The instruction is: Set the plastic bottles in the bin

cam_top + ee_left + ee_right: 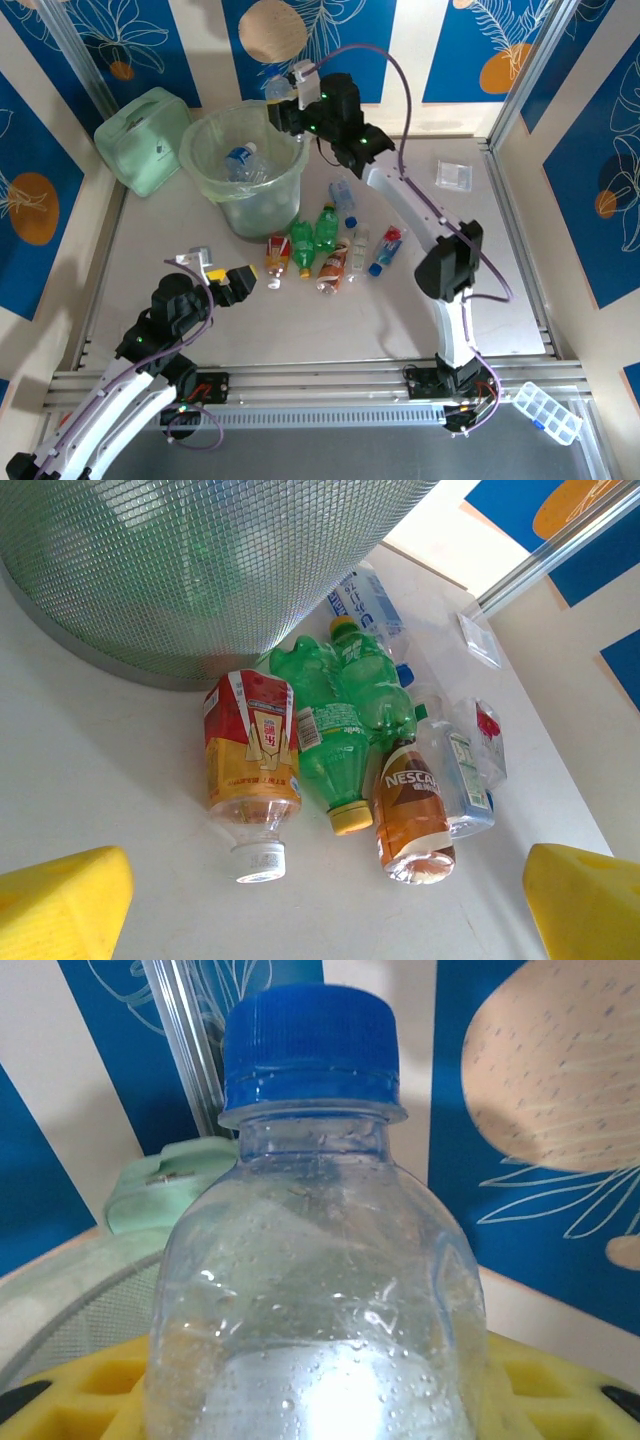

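The bin (245, 165), a pale-green bucket with a clear liner, stands at the back left with a blue-labelled bottle (240, 160) inside. My right gripper (288, 100) hangs over its far rim, half open around a clear bottle (320, 1260) with a blue cap (308, 1045). Several plastic bottles lie right of the bin: a red-and-yellow-labelled one (250, 760), green ones (340, 730), a brown Nescafe one (412, 810) and clear ones (455, 770). My left gripper (325, 910) is open, well above the table just short of them, its yellow fingertips (60, 900) wide apart.
A pale green boxy container (145, 140) sits left of the bin against the wall. A small clear packet (455, 175) lies at the back right. A clear compartment box (548, 410) rests beyond the near rail. Patterned walls close in three sides.
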